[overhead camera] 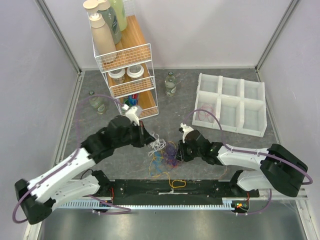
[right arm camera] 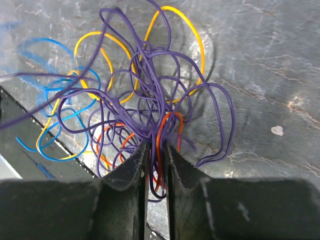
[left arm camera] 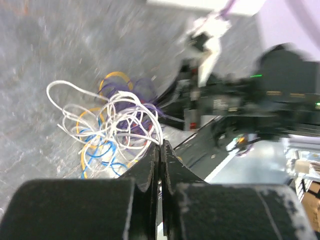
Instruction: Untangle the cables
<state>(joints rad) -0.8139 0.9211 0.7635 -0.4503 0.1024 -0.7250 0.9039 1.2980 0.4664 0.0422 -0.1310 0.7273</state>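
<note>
The white cable hangs lifted from the left end effector; the other cables (overhead camera: pixel 165 156) lie in a tangled heap on the bench (overhead camera: pixel 235 139), between the two arms. The left end effector (left arm camera: pixel 160 144) is pinched tight on the white cable (left arm camera: pixel 131 102). The right end effector (right arm camera: pixel 156 148) is narrowed onto the purple cable (right arm camera: pixel 149 120) and a red strand (right arm camera: pixel 161 131). The cables look light, limp and prone to snagging, so single strands near the knot's edge are probably the best hold.

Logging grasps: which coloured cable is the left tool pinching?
The white cable: its strands run into the shut left tool; the purple cable sits in the right tool.
</note>
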